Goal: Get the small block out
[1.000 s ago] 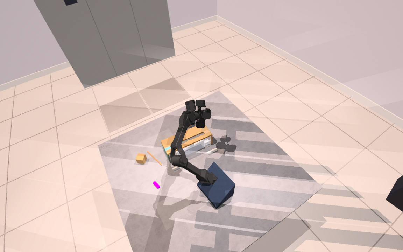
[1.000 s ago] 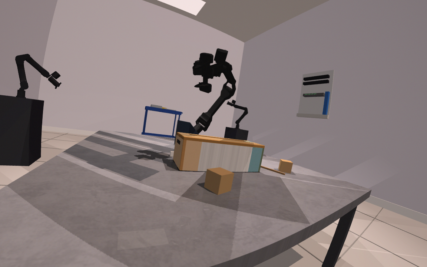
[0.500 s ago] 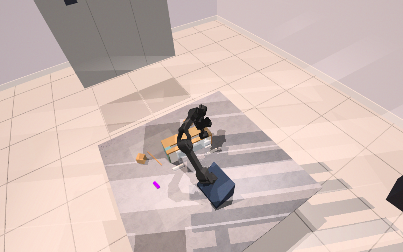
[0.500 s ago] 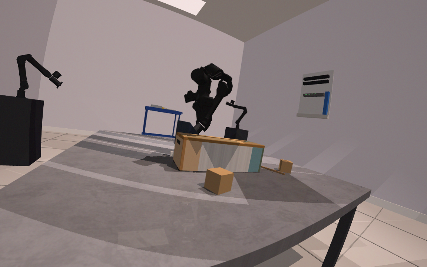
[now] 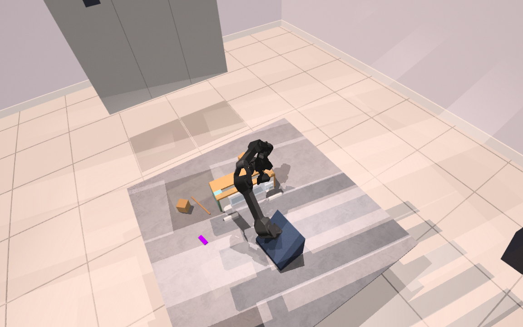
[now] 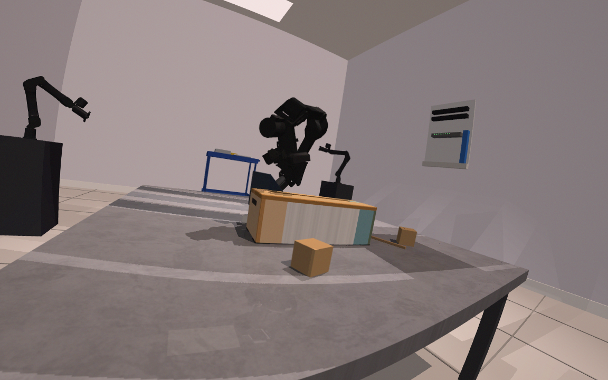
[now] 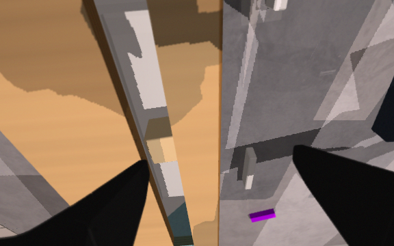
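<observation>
The box [image 5: 222,180] [image 6: 320,222] [image 7: 46,133] stands upright, with a long slot along its wooden top. Through the slot, in the wrist view, a tan block-like shape [image 7: 162,150] shows inside; I cannot tell whether it is the small block or a part of the box. My gripper [image 5: 263,172] [image 7: 220,159] is open and empty, pointing down above the box. In the wrist view one fingertip overlaps the slot's back edge and the other appears over the table in front. The shelf and its two ends are not clearly visible.
A wooden cube [image 5: 182,205] [image 6: 407,236] and a thin stick [image 5: 200,205] [image 6: 389,243] lie beside the box. Another cube [image 6: 312,257] stands behind it. A magenta piece [image 5: 203,240] [image 7: 263,215] and a pale bar [image 5: 230,216] [image 7: 250,167] lie in front. The arm's blue base [image 5: 288,237] faces the box.
</observation>
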Tool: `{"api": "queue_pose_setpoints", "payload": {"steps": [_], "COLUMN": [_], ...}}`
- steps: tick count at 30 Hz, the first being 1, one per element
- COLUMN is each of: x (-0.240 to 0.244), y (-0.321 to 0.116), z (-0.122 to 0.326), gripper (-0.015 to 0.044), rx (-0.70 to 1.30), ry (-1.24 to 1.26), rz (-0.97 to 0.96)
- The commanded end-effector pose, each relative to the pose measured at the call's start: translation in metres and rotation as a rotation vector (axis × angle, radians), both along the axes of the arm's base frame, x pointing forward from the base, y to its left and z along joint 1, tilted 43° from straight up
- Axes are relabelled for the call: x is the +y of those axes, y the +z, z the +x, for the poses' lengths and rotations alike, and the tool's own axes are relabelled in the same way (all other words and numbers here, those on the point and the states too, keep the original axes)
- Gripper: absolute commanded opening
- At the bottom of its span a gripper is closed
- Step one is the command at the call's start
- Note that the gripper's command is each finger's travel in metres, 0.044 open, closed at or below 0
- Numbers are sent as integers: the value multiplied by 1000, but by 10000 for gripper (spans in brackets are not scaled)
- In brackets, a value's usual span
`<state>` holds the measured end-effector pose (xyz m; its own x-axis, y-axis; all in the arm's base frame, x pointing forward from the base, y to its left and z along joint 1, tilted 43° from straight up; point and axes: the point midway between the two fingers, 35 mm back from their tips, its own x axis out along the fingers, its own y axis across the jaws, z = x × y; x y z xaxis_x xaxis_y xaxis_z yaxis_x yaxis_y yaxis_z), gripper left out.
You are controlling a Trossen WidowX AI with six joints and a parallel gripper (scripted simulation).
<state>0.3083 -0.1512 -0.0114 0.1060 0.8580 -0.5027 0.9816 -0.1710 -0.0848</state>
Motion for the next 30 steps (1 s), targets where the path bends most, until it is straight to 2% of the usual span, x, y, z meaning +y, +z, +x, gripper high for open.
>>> {"api": "queue_pose_setpoints", "payload": {"steps": [1, 30], "x": [2, 39], "y": [-2, -32], "z": [2, 3], "gripper": [400, 400], "rx": [-9, 2], "ry": [0, -2], "rz": [7, 18]}}
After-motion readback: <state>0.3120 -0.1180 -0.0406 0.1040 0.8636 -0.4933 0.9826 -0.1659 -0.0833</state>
